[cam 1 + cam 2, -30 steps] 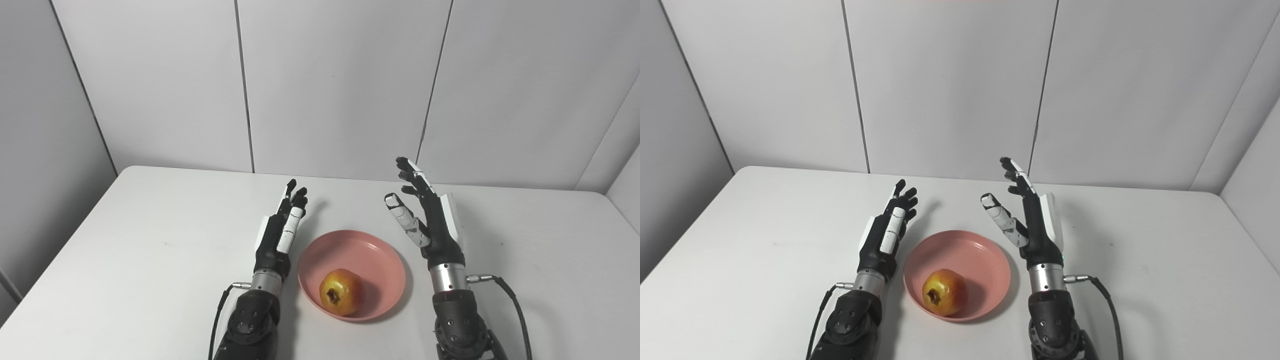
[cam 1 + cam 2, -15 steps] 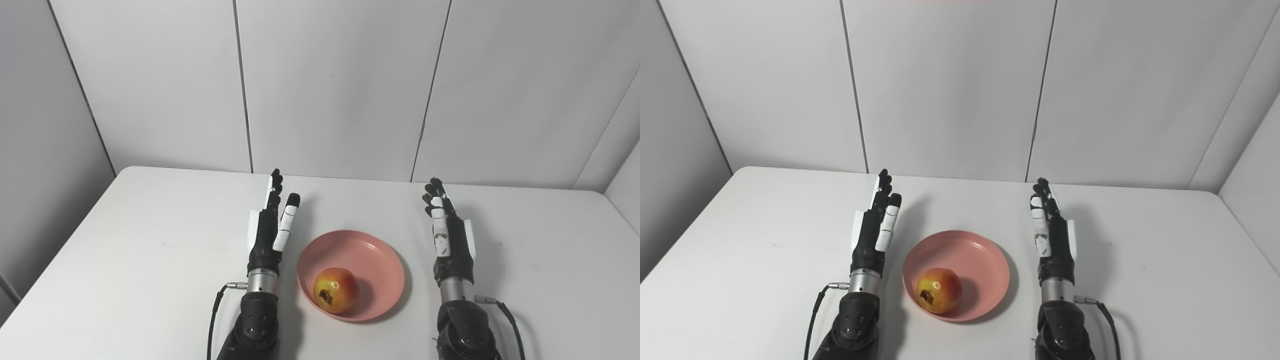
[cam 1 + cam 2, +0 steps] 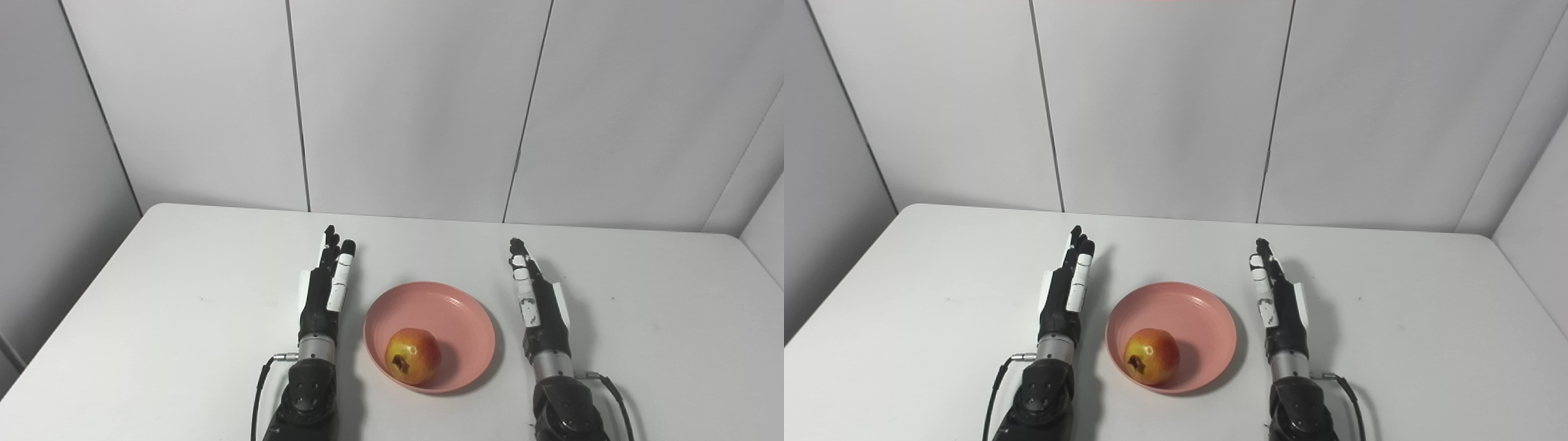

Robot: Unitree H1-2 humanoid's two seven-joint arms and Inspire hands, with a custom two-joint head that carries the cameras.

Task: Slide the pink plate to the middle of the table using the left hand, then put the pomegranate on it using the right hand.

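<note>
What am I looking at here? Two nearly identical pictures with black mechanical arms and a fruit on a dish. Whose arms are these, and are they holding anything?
These are the arms of a humanoid robot at a white table. The two pictures come from two cameras side by side on its head, so they show one scene from slightly different spots. The left robot hand and the right robot hand lie stretched out with straight fingers, holding nothing. Between them sits a pink plate, touched by neither hand. A pomegranate rests on the plate's near side. Plain grey wall panels stand behind.
</note>
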